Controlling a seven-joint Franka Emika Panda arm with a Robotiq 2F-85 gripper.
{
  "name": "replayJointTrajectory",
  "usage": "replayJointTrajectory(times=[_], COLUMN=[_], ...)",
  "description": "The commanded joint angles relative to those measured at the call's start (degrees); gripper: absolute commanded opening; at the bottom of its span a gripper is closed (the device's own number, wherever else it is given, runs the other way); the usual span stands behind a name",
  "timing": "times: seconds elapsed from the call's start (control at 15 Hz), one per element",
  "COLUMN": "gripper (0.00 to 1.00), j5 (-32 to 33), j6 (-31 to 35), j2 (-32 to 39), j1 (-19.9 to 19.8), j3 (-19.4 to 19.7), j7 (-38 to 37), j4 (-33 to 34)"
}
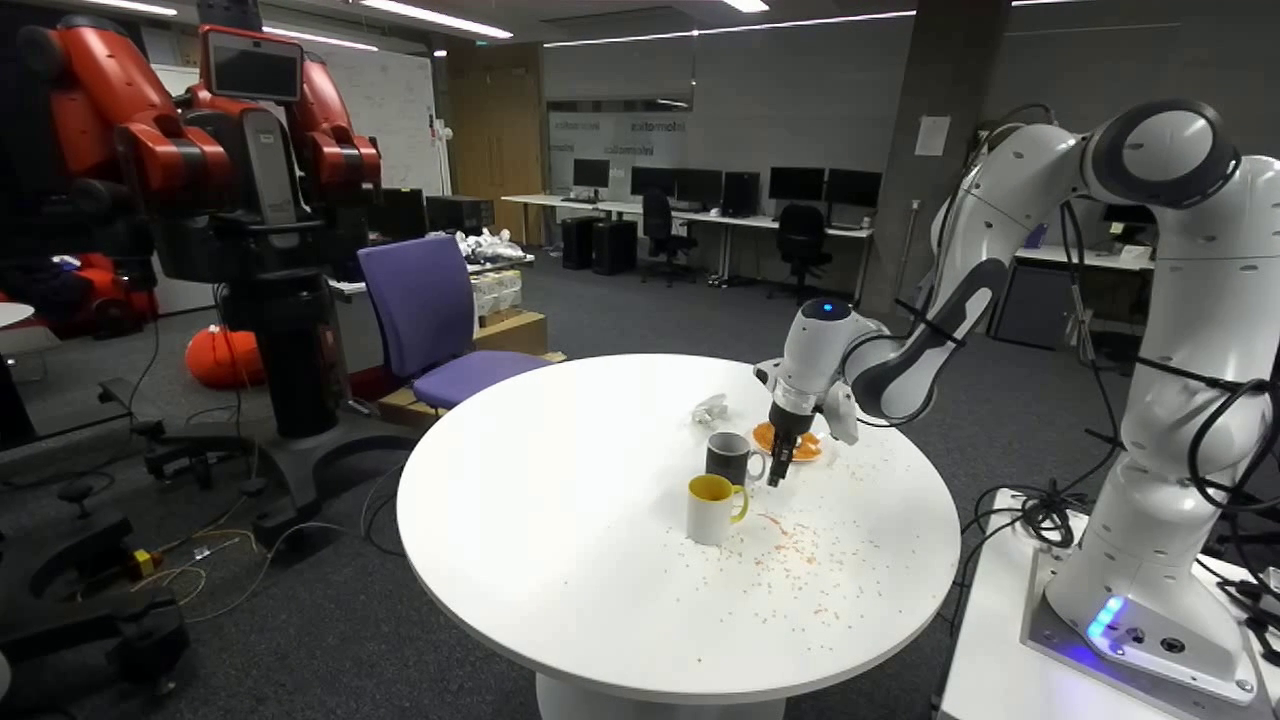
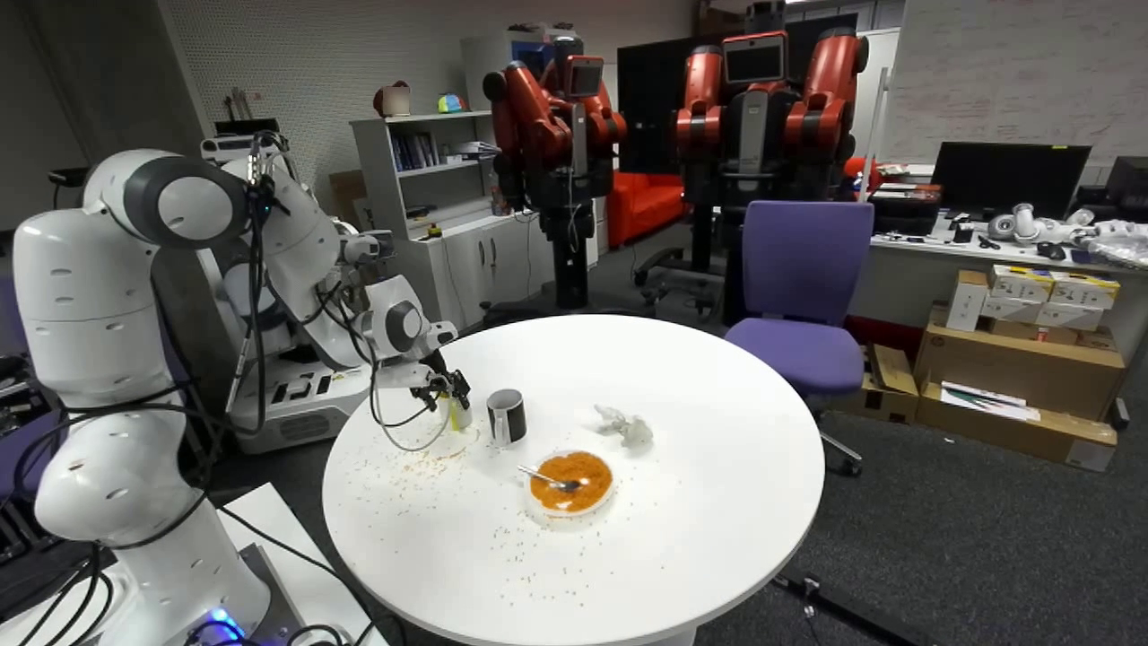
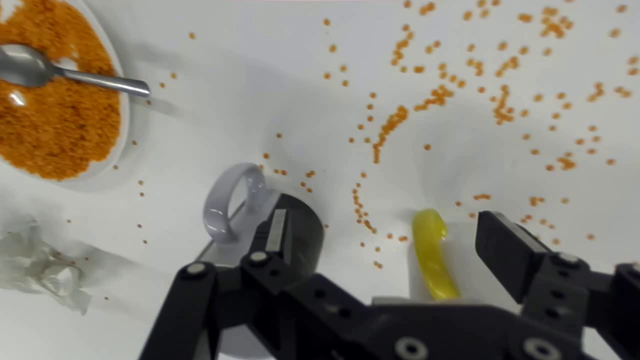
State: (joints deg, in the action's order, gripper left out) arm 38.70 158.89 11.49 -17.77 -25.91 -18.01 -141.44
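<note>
Fingers (image 3: 504, 247) spread, empty, by that yellow-lined mug (image 1: 709, 516); I'd guess stiff, slick, breakable, best gripped by its handle (image 3: 432, 255)

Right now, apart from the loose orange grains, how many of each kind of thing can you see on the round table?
Mugs, one dark, one white and yellow: 2
Plate: 1
Spoon, resting across the plate's rim: 1
Crumpled pale piece, material unclear: 1
Total: 5
</note>
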Motion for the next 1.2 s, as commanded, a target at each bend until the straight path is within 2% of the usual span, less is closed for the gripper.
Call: replayJointTrajectory(times=[0.0, 0.07, 0.27, 0.4, 0.6, 0.67, 0.73, 0.93, 1.13], gripper=[1.0, 1.0, 1.0, 1.0, 1.0, 1.0, 1.0, 1.0, 1.0], j5=[-16.4, -21.5, -36.4, -45.8, -56.1, -58.8, -59.2, -56.1, -53.7], j6=[3.2, 3.1, -1.2, -5.7, -17.1, -21.4, -26.7, -40.8, -49.4], j2=[-3.7, -4.4, -7.5, -9.3, -11.7, -12.8, -13.5, -14.2, -14.2], j1=[-11.4, -13.6, -16.7, -17.5, -17.3, -5.8, -4.0, 7.1, 13.3], j3=[-13.1, -15.8, -21.4, -23.1, -22.8, -10.9, -8.4, 4.3, 11.4], j7=[8.5, 10.3, 15.7, 20.5, 27.3, 29.3, 30.2, 30.5, 29.9], j4=[-0.7, 0.4, 5.5, 9.6, 16.0, 18.1, 19.6, 23.7, 25.6])
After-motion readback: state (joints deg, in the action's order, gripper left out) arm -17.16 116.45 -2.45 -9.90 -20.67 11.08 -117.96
